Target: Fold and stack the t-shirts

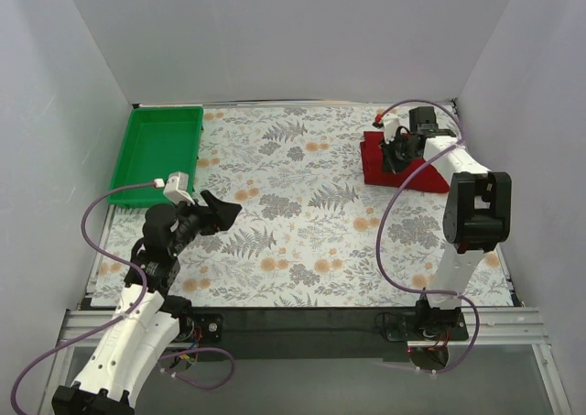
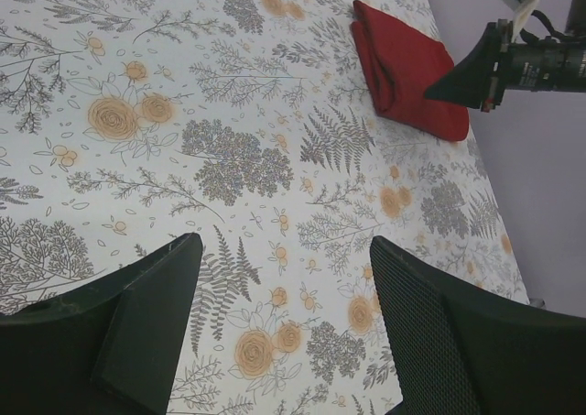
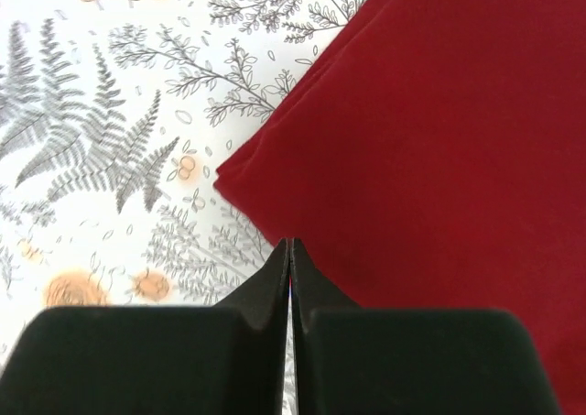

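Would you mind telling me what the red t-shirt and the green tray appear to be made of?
The t-shirt: soft matte cloth, judging by its rounded folds and dull surface. The green tray: likely moulded plastic, smooth, uniformly coloured, with a raised rim.

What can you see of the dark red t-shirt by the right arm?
The dark red t-shirt is plain soft cloth with no print. It is folded into a compact layered bundle and lies flat at the far right of the floral tablecloth. The shut right pincer sits at its edge; whether it pinches cloth cannot be told.
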